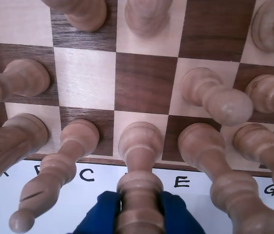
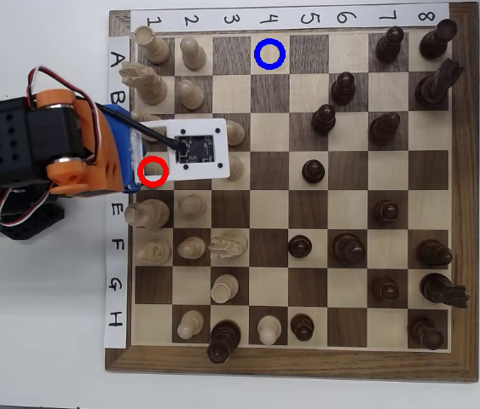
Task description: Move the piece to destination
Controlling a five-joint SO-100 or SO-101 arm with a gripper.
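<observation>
Closely beside piece (image 1: 139,161), pale neighbours (image 1: 76,146).

The chessboard (image 2: 410,179) is smooth wood with visible grain, in light and dark squares. The piece (image 1: 139,146) is pale turned wood, matt. The gripper (image 1: 139,214) fingers (image 1: 98,214) look blue plastic.

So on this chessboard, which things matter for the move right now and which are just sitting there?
In play:
- pale piece between the tool fingers
- blue ring square
- red ring

Just sitting:
- dark pieces
- pale knight
- other pale pieces
</observation>
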